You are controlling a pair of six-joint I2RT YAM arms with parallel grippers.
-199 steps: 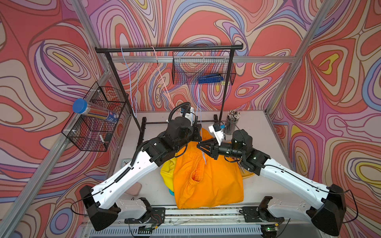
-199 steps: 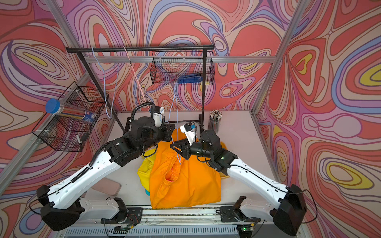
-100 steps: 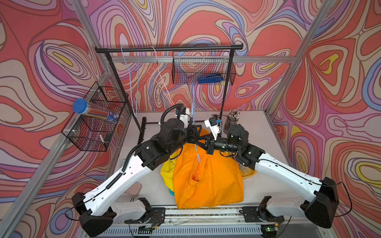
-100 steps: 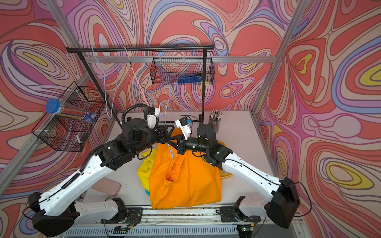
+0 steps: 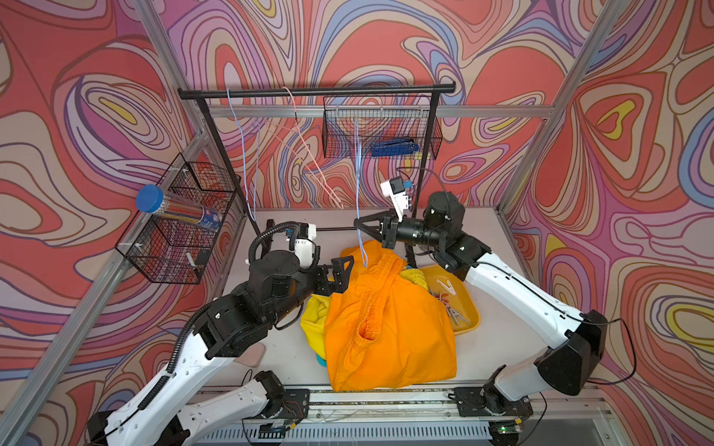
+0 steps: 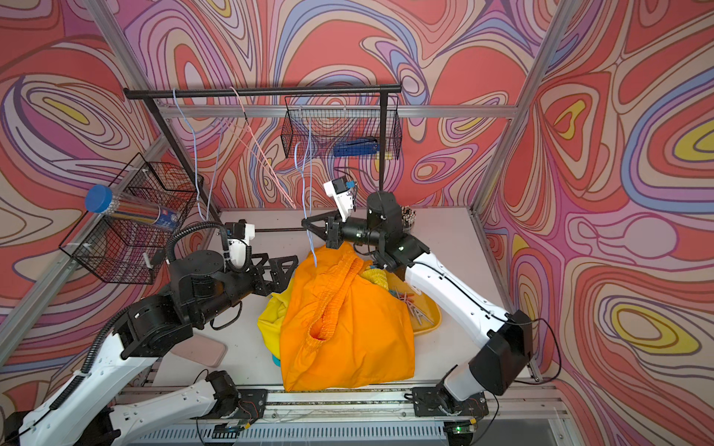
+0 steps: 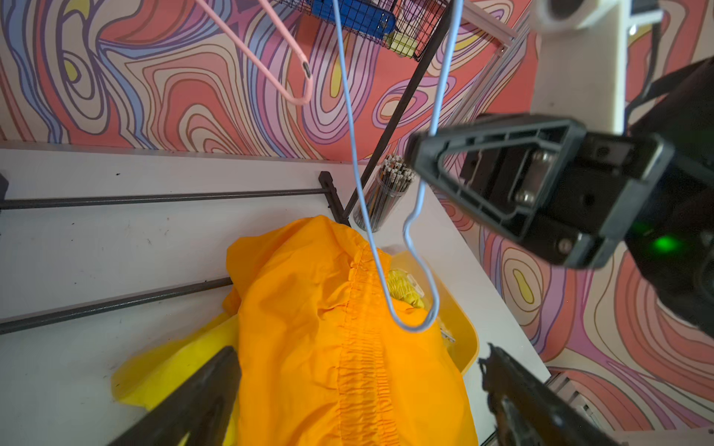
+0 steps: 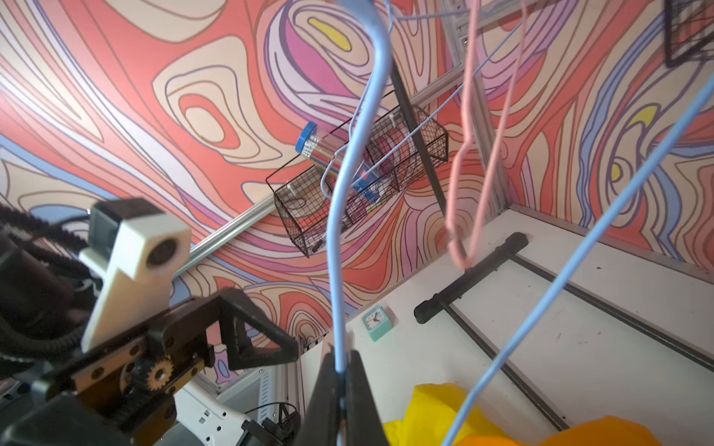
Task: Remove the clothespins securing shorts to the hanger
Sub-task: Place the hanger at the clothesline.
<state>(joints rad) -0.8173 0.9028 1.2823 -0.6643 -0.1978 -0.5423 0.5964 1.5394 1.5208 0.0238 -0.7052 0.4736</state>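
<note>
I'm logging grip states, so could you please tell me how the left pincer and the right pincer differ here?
The left pincer is wide open and empty; the right pincer is shut on the pale blue hanger. The left pincer sits beside the orange shorts; the right pincer is up at the hanger, beyond them. Both have black triangular fingers.

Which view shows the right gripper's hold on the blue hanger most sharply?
Right wrist view: right gripper and blue hanger fairly clear where they meet, pink hanger blurred. Left wrist view: that gripper looms soft. Both top views: evenly lit, contact tiny.
</note>
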